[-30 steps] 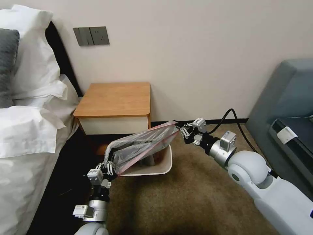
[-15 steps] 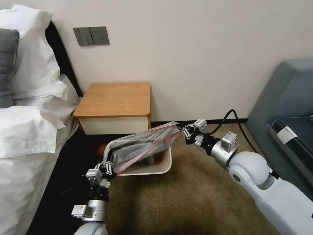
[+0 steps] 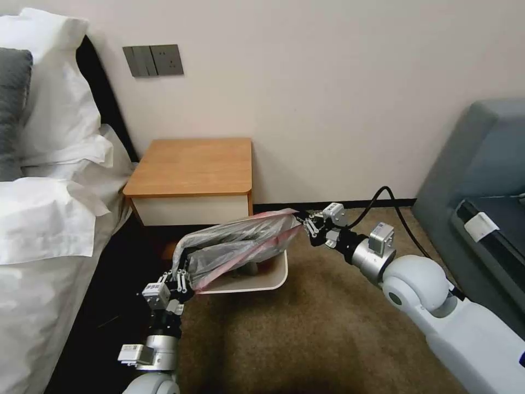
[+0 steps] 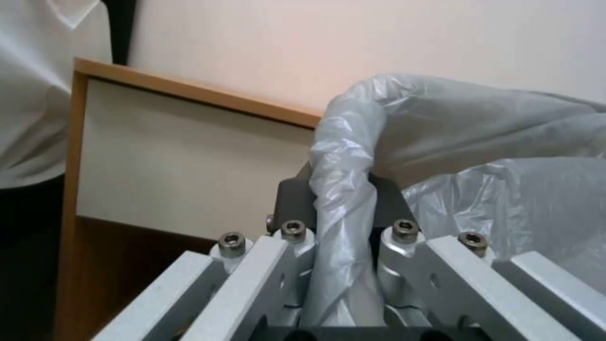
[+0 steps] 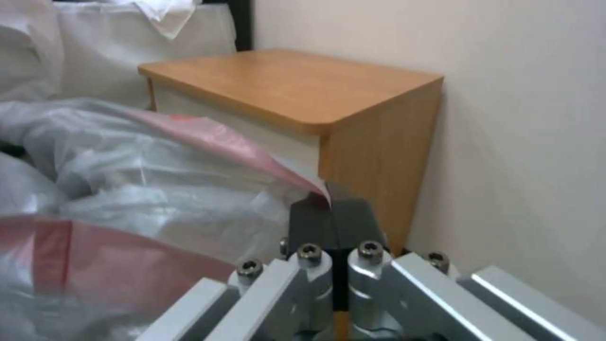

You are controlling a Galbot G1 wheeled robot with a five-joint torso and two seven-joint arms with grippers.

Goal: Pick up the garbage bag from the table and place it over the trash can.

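Observation:
The garbage bag (image 3: 240,243), crinkled grey plastic with a pink rim, hangs stretched between both grippers over the cream-white trash can (image 3: 273,273) on the carpet. My left gripper (image 3: 180,275) is shut on the bag's near-left end, beside the can's near-left corner. In the left wrist view a bunched strip of the bag (image 4: 344,189) runs between the fingers of my left gripper (image 4: 341,201). My right gripper (image 3: 302,221) is shut on the pink rim at the far-right end. The right wrist view has the bag (image 5: 145,180) pinched in my right gripper (image 5: 331,206). The table (image 3: 191,164) stands behind the can.
A bed (image 3: 44,219) with white linen and pillows borders the left. A grey sofa (image 3: 481,164) stands at the right. The wall with a switch plate (image 3: 153,60) is behind the table. Open brown carpet (image 3: 306,334) lies in front of the can.
The right gripper has lowered its end of the stretched bag slightly towards the can's opening. The right gripper has dropped a little; the left gripper has hardly moved.

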